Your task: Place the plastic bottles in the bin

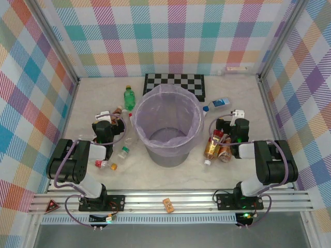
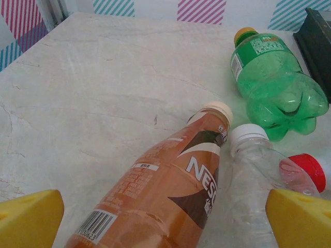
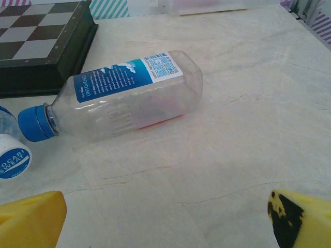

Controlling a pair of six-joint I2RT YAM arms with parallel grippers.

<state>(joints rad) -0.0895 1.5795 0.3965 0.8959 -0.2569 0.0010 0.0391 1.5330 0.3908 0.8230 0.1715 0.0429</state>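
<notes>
The amber-brown plastic bottle with a cream cap (image 2: pixel 165 191) is found lying on its side inside the span of the left gripper (image 2: pixel 165 222), whose jaws are spread wide and closed on nothing. Its long axis is directed away from the wrist and slanted to the right, cap farthest off, so the body is crossed by the closing line of the jaws. This arm is therefore judged the nearer one for a first grasp. A clear bottle with a white cap (image 2: pixel 248 160) is seen just beside it on the right, and a green ribbed bottle (image 2: pixel 269 77) is seen beyond that. The right gripper (image 3: pixel 165 222) is likewise spread wide and empty. A clear bottle with a blue label and blue cap (image 3: pixel 129 98) is laid well ahead of it, its axis across the view, near the black-and-white checkerboard (image 3: pixel 41 46). The round grey bin lined with a lavender bag (image 1: pixel 165 155) is placed between the two arms on the pale marbled tabletop (image 1: pixel 181 178), which is enclosed by plaid wall panels (image 1: pixel 176 36).
</notes>
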